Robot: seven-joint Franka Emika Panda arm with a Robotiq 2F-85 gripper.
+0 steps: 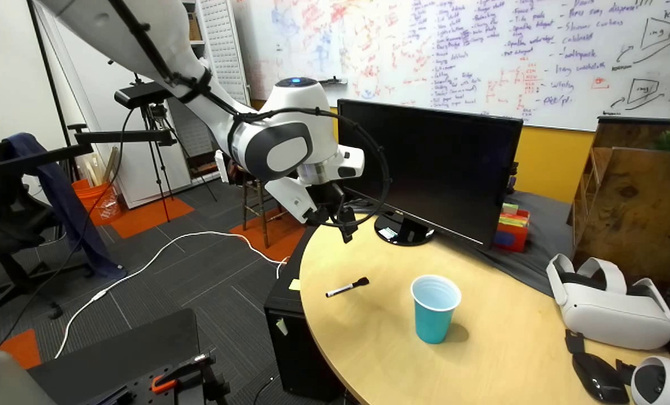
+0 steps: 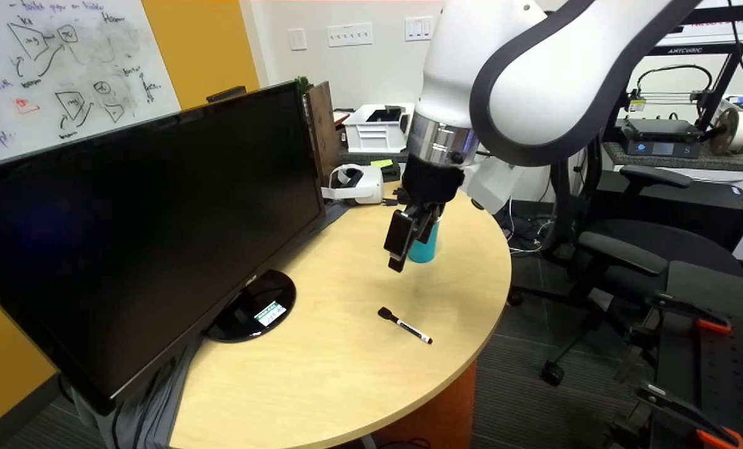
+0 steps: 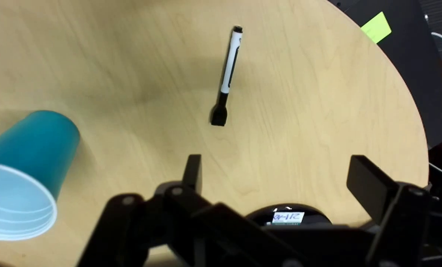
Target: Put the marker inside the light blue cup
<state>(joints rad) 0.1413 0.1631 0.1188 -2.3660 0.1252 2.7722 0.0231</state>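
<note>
The marker (image 1: 347, 288) lies flat on the round wooden table (image 1: 515, 349). It has a white body with a black cap and tip. It also shows in an exterior view (image 2: 408, 327) and at the upper middle of the wrist view (image 3: 230, 65). The light blue cup (image 1: 431, 322) stands upright on the table, teal outside and pale inside. It is partly hidden behind the gripper in an exterior view (image 2: 425, 249), and is at the left of the wrist view (image 3: 39, 146). My gripper (image 3: 274, 172) is open and empty, held above the table, apart from marker and cup.
A black monitor (image 1: 425, 169) stands on a glossy base (image 2: 265, 312) close to the gripper. A white VR headset (image 1: 616, 309) and a black mouse (image 1: 600, 377) lie on the table past the cup. A red-orange container (image 1: 512, 232) stands behind the monitor.
</note>
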